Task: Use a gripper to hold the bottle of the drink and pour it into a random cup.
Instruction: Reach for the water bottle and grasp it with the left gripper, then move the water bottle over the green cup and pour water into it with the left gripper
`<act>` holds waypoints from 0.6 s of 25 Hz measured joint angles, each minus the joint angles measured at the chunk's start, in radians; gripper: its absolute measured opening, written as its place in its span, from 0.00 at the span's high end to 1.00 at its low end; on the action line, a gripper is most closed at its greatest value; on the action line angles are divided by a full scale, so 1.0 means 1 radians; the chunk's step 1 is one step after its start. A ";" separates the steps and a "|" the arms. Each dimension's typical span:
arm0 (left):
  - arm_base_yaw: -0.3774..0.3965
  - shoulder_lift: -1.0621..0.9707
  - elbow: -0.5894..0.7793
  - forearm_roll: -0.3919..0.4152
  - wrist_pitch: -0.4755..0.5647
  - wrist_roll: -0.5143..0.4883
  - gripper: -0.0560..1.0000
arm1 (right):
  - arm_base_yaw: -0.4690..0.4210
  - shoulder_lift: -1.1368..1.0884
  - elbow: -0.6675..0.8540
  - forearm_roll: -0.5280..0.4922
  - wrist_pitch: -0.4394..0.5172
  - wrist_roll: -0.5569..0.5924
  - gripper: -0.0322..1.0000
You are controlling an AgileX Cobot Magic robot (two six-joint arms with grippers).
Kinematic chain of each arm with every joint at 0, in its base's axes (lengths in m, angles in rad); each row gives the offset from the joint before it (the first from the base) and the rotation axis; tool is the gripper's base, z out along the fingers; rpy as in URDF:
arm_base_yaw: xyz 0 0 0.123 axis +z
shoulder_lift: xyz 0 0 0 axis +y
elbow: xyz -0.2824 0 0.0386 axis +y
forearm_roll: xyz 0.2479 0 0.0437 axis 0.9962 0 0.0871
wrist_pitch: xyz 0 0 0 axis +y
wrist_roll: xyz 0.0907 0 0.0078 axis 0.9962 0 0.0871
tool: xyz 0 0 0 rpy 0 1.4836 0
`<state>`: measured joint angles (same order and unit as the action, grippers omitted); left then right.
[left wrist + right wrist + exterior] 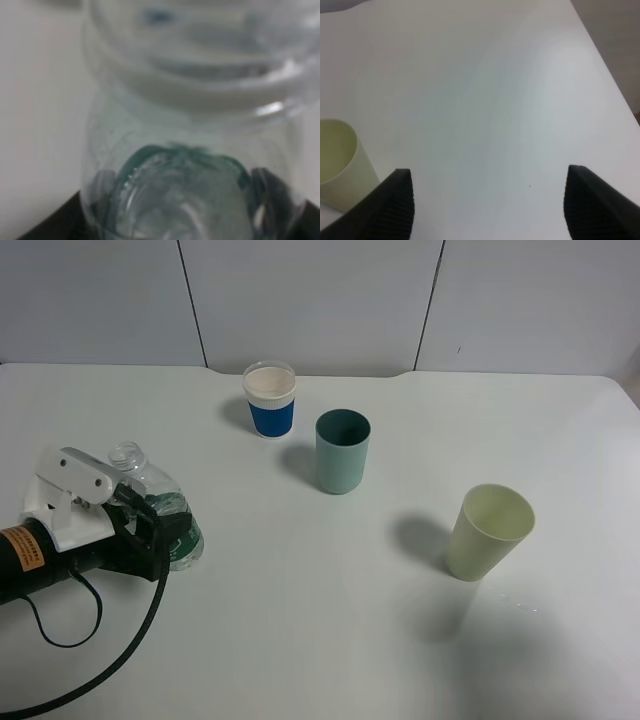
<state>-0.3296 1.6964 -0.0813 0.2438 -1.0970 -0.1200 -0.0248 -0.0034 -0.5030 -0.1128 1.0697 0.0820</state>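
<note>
Bottle of the drink (pixel 152 488): placed near the left edge of the white table (pixel 300 640), about midway between its front and back edges.
Hidden: in the high view its lower half is partly covered by the left gripper (pixel 165 525); the base is hard to make out.
Left wrist view: filled by the bottle (pixel 190 150), blurred and cut off; dark fingers (pixel 272 195) are seen through the plastic on both sides.
Axis: the long axis is kept roughly upright, open mouth upward; a slight lean cannot be ruled out.
Left gripper: closed on the bottle at the green label band.
Right gripper (pixel 492 210): spread open, only fingertips shown.
Cups: a blue cup (pixel 270 400) near the back edge, a teal cup (pixel 342 452) just beside it, a cream cup (pixel 490 530) toward the right edge.
</note>
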 joint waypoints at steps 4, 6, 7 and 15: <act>0.000 0.000 0.000 0.000 0.000 -0.038 0.43 | 0.000 0.000 0.000 0.000 0.000 0.000 0.35; 0.000 0.000 0.000 0.000 0.000 -0.044 0.43 | 0.000 0.000 0.000 0.000 0.000 0.000 0.35; 0.000 0.000 0.000 0.000 0.000 -0.046 0.43 | 0.000 0.000 0.000 0.000 0.000 0.000 0.35; 0.000 0.000 0.000 -0.001 0.000 -0.047 0.43 | 0.000 0.000 0.000 0.000 0.000 0.000 0.35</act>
<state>-0.3296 1.6964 -0.0813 0.2429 -1.0970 -0.1674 -0.0248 -0.0034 -0.5030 -0.1128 1.0697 0.0820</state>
